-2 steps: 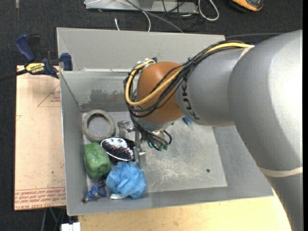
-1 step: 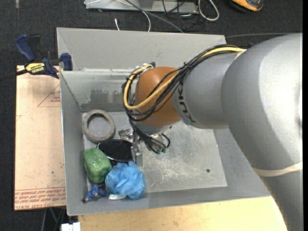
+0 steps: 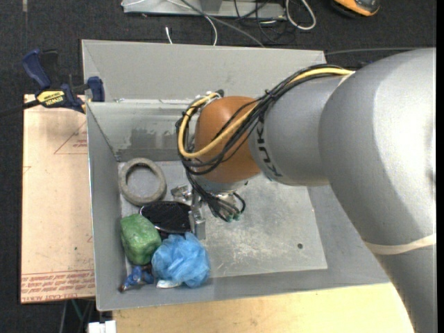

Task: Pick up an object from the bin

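Gripper (image 3: 195, 217) is located low in the left half of the grey metal bin (image 3: 274, 245), directly beneath the round orange cover (image 3: 225, 141) at the wrist. Its metal tip stands at the right end of a flat, glossy black oval object (image 3: 165, 216). Contact between the two cannot be confirmed. Whether the gripper is released or clamped cannot be told, since the wrist and cover hide most of it. Nothing can be seen held in it.

Yellow and black cables (image 3: 208, 134) loop over the orange cover and run back along the grey arm (image 3: 347, 130), which enters from the right and covers the bin's upper right part.

Contents noted, all on the left side of the bin floor:
- A pale grey-beige ring of tape (image 3: 142, 180), lying flat near the back left corner, just beyond the black oval.
- A green spongy lump (image 3: 140, 238), touching the black oval's near left edge.
- A light blue mesh puff (image 3: 182, 261), just beside the green lump and directly in front of the gripper.
- A small dark blue item (image 3: 135, 277), tucked at the front left wall under the lump and puff; its kind cannot be determined.
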